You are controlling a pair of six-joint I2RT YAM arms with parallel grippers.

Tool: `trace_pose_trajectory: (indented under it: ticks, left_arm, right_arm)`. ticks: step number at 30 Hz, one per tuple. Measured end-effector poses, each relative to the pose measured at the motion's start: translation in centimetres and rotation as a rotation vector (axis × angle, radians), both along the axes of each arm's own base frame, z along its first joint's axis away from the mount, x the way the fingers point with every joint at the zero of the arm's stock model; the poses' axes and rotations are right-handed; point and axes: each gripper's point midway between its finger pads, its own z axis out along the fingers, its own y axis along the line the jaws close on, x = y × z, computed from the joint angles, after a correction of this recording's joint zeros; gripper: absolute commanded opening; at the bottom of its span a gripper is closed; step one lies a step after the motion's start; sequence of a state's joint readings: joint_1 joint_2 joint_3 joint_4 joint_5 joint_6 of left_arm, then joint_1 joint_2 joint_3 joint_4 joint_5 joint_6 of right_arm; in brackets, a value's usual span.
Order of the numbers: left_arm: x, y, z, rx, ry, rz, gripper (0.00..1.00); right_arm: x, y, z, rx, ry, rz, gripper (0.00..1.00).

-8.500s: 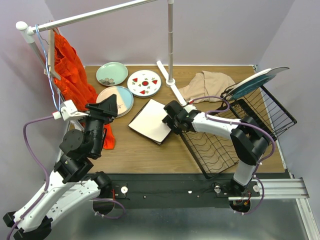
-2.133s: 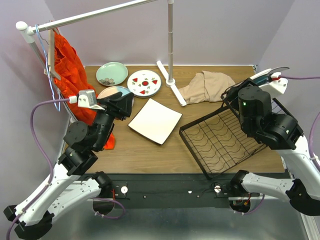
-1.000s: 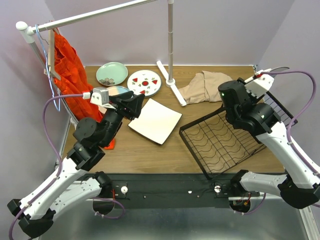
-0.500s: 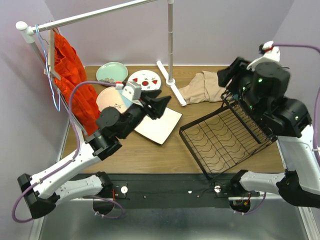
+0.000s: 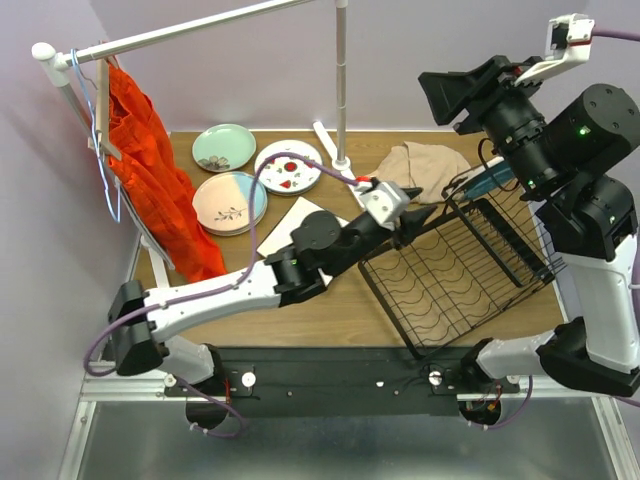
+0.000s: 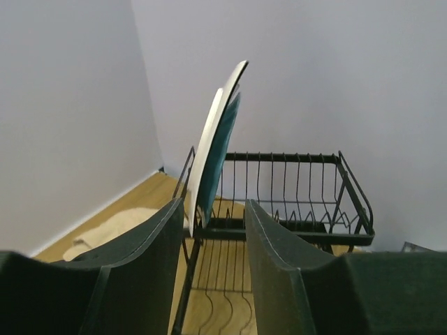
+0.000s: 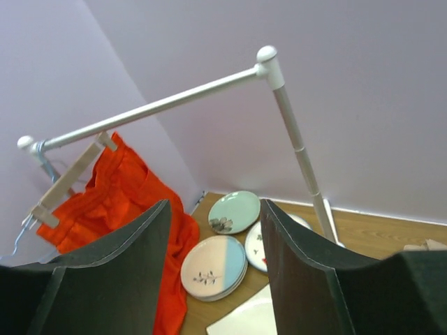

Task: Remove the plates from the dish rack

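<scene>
Table plates: pale green plate (image 5: 224, 147), spotted plate (image 5: 288, 166), pink-and-blue plate (image 5: 229, 200) and square plate (image 5: 303, 212) lying flat
Left arm: reaching high across the table; left gripper (image 6: 213, 206) gaping, empty, facing the rack (image 6: 293, 230)
Rack: black wire, holding white plate (image 6: 213, 143) and teal plate (image 6: 225, 150) upright, leaning together
Right arm: standing tall; right gripper (image 5: 440, 100) gaping, empty

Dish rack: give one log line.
black wire dish rack: white plate, teal plate upright | left pincer: open, facing them | right pincer: open, raised
</scene>
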State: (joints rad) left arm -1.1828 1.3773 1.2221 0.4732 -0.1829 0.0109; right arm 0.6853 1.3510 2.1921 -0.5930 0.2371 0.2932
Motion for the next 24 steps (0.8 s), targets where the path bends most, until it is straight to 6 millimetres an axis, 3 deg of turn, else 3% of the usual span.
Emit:
trace_pose_trajectory:
  ticks: [6,18,24]
  left_arm:
    - [-0.1,-4.6,0.1,0.038,-0.106,-0.006,0.48]
    - [1.6,-10.7,-2.1,0.105,-0.268,0.027,0.47]
    - [1.4,-13.0,-2.8,0.127,-0.327,0.019,0.48]
  right_arm:
    - [-2.5,-0.3,-2.3,-0.026,-0.003,0.072,0.63]
    - [-11.3,-7.9,3.5,0.156,-0.222,0.056,0.63]
    - [-12.0,-8.8,2.3,0.165,-0.223,0.040,0.63]
